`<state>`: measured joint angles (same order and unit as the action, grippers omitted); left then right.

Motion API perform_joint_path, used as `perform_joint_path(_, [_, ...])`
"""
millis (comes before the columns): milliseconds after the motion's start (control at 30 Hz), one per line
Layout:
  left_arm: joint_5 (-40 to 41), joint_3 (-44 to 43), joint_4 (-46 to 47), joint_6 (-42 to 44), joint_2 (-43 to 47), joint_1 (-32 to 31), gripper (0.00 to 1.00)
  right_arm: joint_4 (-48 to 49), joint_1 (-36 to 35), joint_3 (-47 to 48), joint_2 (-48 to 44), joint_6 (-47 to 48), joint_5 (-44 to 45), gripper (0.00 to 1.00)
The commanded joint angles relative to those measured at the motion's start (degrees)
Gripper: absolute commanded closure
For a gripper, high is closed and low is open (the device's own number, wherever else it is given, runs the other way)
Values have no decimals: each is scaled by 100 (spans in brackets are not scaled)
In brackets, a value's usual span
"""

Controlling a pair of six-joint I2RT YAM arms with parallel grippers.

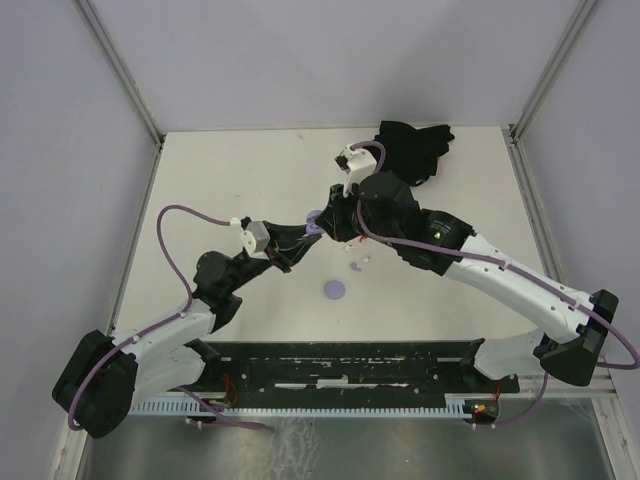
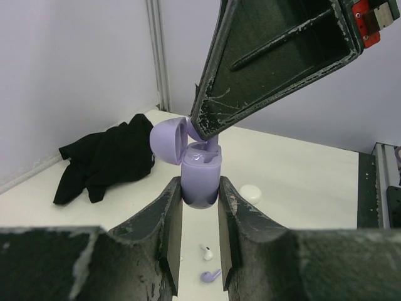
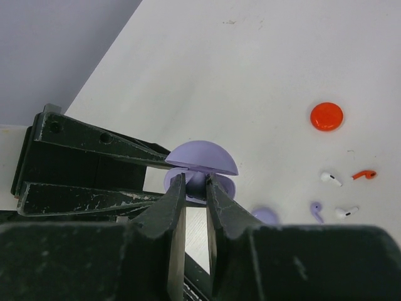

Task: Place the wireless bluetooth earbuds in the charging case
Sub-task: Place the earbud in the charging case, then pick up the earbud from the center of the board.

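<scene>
The charging case (image 2: 200,183) is lavender, its lid hinged open.

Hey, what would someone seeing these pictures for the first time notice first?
Mid-table, the left gripper clamps an open lavender charging case while the right gripper holds a lavender earbud at its mouth. After that, the black cloth heaped by the far edge.
</scene>
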<state>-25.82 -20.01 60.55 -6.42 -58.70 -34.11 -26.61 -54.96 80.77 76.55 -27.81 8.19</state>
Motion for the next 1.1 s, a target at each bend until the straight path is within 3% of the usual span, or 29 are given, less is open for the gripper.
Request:
perform_joint_path(0, [361,90,409,261,48,9,97,-168,13,286,78,-289,234,73])
perform_joint_path(167, [444,155,411,355,-1,9,97,-515,19,495,170,-498,496,53])
perform_joint_path(267, [499,164,394,415,-12,10,97,-637,12,580,226,-566,573,49])
perform_joint_path(533, [872,163,133,548,16,9,97,-858,106,835,360,-418,485,43])
perform_joint_path(800, [2107,-212,-1490,424,17,9,97,-1728,723,748,862,-9,185,42])
perform_joint_path(1067, [2480,-123,-2594,30,609,218,97,-1909,1214,390,1537,587,-238,42])
